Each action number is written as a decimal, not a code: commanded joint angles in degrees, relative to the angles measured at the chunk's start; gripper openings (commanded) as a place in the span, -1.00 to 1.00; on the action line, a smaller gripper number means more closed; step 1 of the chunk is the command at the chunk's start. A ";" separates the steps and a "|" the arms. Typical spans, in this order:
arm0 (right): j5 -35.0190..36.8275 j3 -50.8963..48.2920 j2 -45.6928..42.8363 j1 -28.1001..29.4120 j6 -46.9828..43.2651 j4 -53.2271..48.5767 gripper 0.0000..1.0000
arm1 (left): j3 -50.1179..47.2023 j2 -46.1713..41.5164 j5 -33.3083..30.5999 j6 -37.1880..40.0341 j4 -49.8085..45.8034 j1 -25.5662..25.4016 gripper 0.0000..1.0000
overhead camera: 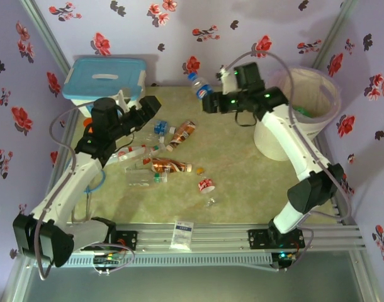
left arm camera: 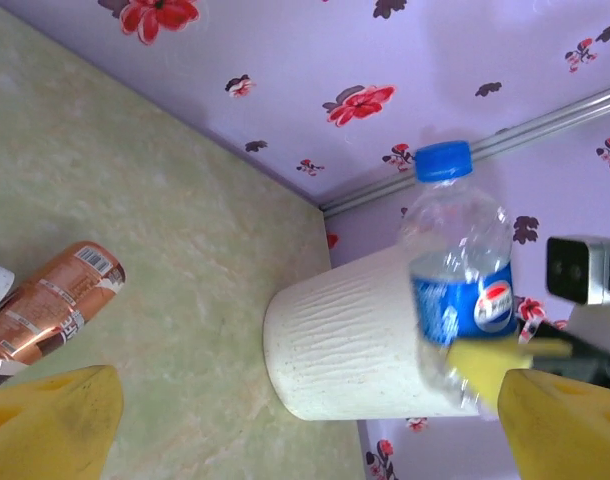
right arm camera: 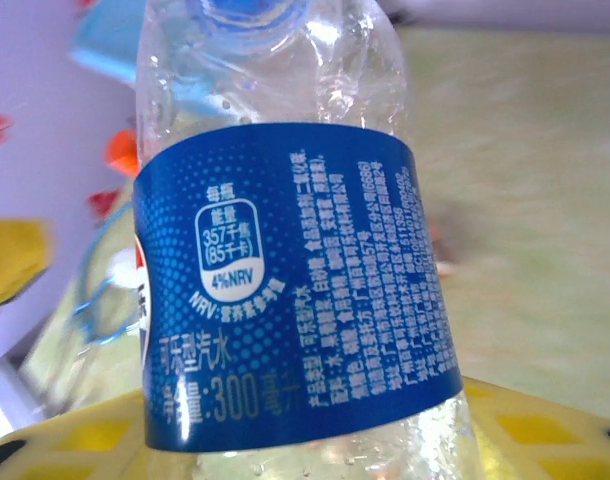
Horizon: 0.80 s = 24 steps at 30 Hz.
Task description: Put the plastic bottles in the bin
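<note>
Box: white box with a light-blue lid at 10 o'clock on the counter, against the floral back wall.
Left pincer: the left pincer hangs over the counter's 11 o'clock area; the wrist view shows its yellow fingers spread apart with nothing between them.
Loose bottles: a cluster lies on its sides left of centre. It includes an amber bottle with a copper label, a second amber one, a clear one and a small red-labelled one at about 6 o'clock. Their print is too small to read.
Held bottle: the clear held bottle with a blue cap is in the air at 12 o'clock, tilted with its cap toward 11. Its blue label carries the Pepsi globe. Readable print: "357千焦 (85千卡)", "4%NRV", "300毫升".
Right pincer: the right pincer is clamped on the held bottle's lower body, its yellow pads at and below the label's lower edge.
Bin: the round white bin with a pale pink liner stands at 2 o'clock, to the right of the held bottle.
</note>
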 commanded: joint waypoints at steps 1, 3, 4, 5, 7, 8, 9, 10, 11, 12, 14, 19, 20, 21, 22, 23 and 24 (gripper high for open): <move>16.91 7.95 -3.25 -3.72 -3.20 -10.58 0.02 | 1.31 -0.63 -0.33 3.40 -6.16 -0.35 0.93; 27.65 11.93 -2.71 -6.18 -4.29 -14.85 -0.01 | 2.46 -0.55 -1.89 5.31 -10.77 -2.12 0.93; 32.69 13.21 -2.55 -7.67 -4.74 -16.52 -0.02 | 3.68 -0.47 -3.67 7.23 -13.98 -3.60 0.94; 36.87 13.91 -2.65 -9.10 -5.03 -17.24 -0.02 | 4.98 -0.30 -5.11 9.03 -16.87 -5.08 0.94; 40.03 13.99 -2.92 -13.04 -5.33 -17.95 -0.03 | 7.24 0.44 -7.74 11.57 -22.16 -8.13 0.94; 41.20 13.69 -3.01 -14.71 -5.24 -17.87 -0.04 | 7.31 0.72 -8.19 11.73 -23.03 -9.28 0.94; 42.14 12.98 -3.03 -16.45 -5.32 -17.74 -0.04 | 6.69 0.98 -8.42 11.14 -23.11 -10.43 0.94; 42.57 12.64 -2.98 -18.19 -5.24 -17.93 -0.04 | 5.55 1.34 -8.59 10.33 -22.84 -11.63 0.93; 42.75 12.15 -2.69 -19.61 -5.24 -18.03 -0.04 | 4.89 1.77 -8.83 9.83 -22.97 -12.86 0.92; 42.83 11.59 -2.47 -21.15 -5.31 -17.97 -0.04 | 4.51 2.27 -9.60 9.38 -23.58 -14.45 0.92; 41.95 10.69 -1.43 -23.93 -5.57 -18.16 -0.05 | 3.39 2.94 -12.11 8.23 -23.72 -18.19 0.93; 37.54 10.98 3.80 -28.35 -7.19 -20.55 -0.06 | -1.73 6.41 -13.98 2.63 -19.35 -24.65 0.94; 36.76 10.81 4.42 -28.67 -7.07 -20.67 -0.06 | -2.47 7.34 -13.97 1.56 -18.49 -25.64 0.94; 36.02 10.52 5.08 -29.02 -7.11 -20.81 -0.06 | -2.82 8.47 -13.79 0.76 -18.13 -27.16 0.94; 35.61 10.25 5.67 -29.27 -7.04 -21.00 -0.06 | -2.91 9.50 -14.01 0.26 -18.05 -28.52 0.95; 35.44 10.00 6.13 -29.51 -7.05 -21.11 -0.06 | -2.98 10.35 -14.09 -0.24 -18.06 -29.58 0.96; 34.91 9.54 6.64 -29.84 -7.26 -21.12 -0.06 | -3.29 11.14 -14.41 -1.04 -17.84 -30.44 0.97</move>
